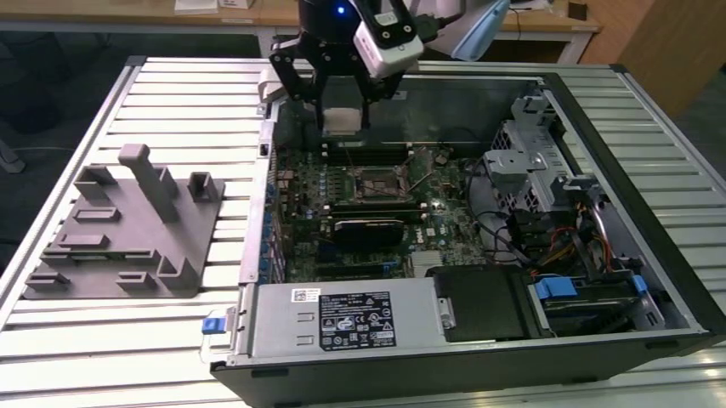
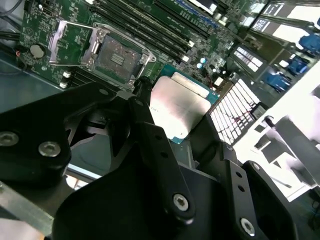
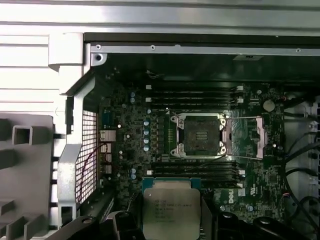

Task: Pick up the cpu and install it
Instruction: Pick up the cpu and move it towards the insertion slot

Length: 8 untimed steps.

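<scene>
Jaws sit upper ctr of the exterior view, above the rear of the open PC case, and are closed on the cpu, w/ black fingers pressing two opposite edges. Chip is held flat and clear of the board. Its silvery lid and tan-green rim show in both wrist views. CPU socket lies mid-frame in the exterior view, lower in the picture than the chip and not touching it. Socket cavity is bare, w/ its metal frame swung open to one side. In the first wrist view, memory slots run between chip and socket. Black card is seated just below the socket in the exterior view. Grey fixture rests on the slatted counter at left of frame, well apart from the case.
</scene>
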{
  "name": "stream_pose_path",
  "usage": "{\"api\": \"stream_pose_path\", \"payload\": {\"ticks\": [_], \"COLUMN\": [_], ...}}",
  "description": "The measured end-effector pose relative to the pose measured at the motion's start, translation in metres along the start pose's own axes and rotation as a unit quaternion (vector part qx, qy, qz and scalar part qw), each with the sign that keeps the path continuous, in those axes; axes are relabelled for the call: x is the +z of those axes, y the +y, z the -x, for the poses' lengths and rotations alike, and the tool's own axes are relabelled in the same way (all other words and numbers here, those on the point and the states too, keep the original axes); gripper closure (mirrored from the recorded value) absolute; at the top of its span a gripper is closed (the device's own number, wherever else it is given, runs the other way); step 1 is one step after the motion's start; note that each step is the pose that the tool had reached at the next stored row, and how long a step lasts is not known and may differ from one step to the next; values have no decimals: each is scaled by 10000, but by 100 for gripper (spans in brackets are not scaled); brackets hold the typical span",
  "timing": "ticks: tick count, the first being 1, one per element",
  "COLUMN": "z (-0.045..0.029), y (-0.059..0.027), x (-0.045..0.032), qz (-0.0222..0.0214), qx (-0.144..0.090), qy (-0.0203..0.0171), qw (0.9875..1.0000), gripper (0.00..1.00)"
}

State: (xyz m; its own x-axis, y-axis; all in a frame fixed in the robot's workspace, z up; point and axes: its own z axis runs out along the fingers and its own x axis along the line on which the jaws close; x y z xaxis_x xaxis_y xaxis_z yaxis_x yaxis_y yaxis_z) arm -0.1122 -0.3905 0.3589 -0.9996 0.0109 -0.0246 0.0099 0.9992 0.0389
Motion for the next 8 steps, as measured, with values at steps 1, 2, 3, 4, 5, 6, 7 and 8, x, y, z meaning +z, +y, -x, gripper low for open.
{"api": "stream_pose_path", "payload": {"ticks": [1, 2, 3, 4, 5, 6, 7, 8], "z": [13, 25, 36, 45, 53, 59, 65, 71], "y": [4, 9, 13, 16, 19, 21, 24, 27], "x": [18, 37, 56, 76, 92, 109, 126, 144], "qz": [0, 0, 0, 1, 1, 0, 0, -1], "qx": [0, 0, 0, 0, 0, 0, -1, -1], "qy": [0, 0, 0, -1, -1, 0, 0, 0], "qw": [10000, 10000, 10000, 10000, 10000, 10000, 10000, 10000], "gripper": [45, 45, 45, 45, 45, 45, 45, 45]}}
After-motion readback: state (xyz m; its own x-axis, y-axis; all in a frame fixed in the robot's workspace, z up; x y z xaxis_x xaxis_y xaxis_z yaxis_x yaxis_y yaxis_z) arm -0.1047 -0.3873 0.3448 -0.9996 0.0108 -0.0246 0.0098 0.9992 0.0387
